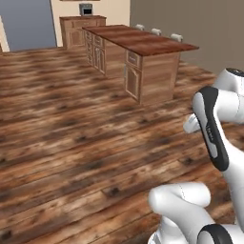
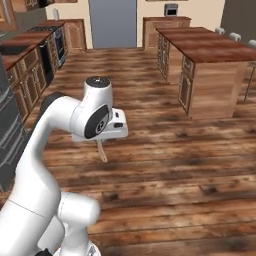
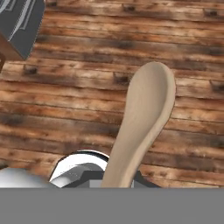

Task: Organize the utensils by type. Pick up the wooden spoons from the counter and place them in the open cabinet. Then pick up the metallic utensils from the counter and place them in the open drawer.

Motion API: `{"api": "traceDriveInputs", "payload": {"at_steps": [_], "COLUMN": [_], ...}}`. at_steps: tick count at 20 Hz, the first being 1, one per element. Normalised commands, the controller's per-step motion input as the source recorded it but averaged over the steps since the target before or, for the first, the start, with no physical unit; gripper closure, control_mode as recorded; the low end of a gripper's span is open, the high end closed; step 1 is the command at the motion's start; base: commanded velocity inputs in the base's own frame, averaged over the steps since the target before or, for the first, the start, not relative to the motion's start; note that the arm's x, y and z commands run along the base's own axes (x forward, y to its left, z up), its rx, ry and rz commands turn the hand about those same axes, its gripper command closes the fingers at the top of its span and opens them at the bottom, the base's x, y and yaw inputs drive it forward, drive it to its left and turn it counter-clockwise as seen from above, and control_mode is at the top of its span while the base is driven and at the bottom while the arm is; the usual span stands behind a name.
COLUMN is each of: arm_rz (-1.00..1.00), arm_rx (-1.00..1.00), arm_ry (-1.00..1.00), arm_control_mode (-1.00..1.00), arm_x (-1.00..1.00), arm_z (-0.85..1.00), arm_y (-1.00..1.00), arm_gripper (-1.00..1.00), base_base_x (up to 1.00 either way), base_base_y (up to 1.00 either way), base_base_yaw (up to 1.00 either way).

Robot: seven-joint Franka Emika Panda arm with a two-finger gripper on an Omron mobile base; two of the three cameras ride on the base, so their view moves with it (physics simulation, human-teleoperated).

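Note:
My gripper (image 2: 100,142) hangs over the bare plank floor, shut on a pale beige wooden spoon (image 2: 103,151). The spoon dangles below the hand in the right base view, bowl end down. In the hand view the same wooden spoon (image 3: 146,109) reaches up from between the fingers, its oval bowl over the floorboards. A dark reddish-brown counter (image 2: 22,44) runs along the left wall, well away from the arm.
A kitchen island (image 1: 143,43) with a reddish-brown top stands ahead, also seen as the island (image 2: 210,45) at the right. A dark grey appliance (image 2: 7,135) is close on the left, and its corner (image 3: 19,22) shows in the hand view. Open wooden floor (image 1: 71,124) lies between.

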Motion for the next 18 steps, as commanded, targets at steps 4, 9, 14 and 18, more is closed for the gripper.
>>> {"api": "traceDriveInputs", "payload": {"at_steps": [4,9,14,18], "arm_rz": [0.00,0.00,0.00,0.00], "arm_rx": [0.00,0.00,0.00,0.00], "arm_ry": [0.00,0.00,0.00,0.00], "arm_control_mode": [1.00,1.00,1.00,1.00], "arm_x": [0.00,0.00,0.00,0.00], "arm_z": [0.00,0.00,0.00,0.00], "arm_y": [0.00,0.00,0.00,0.00], "arm_gripper": [1.00,1.00,1.00,1.00], "base_base_x": [0.96,1.00,1.00,1.00], "base_base_y": [0.28,0.22,0.02,0.00], "base_base_yaw": [-0.17,0.01,0.21,0.22]}}
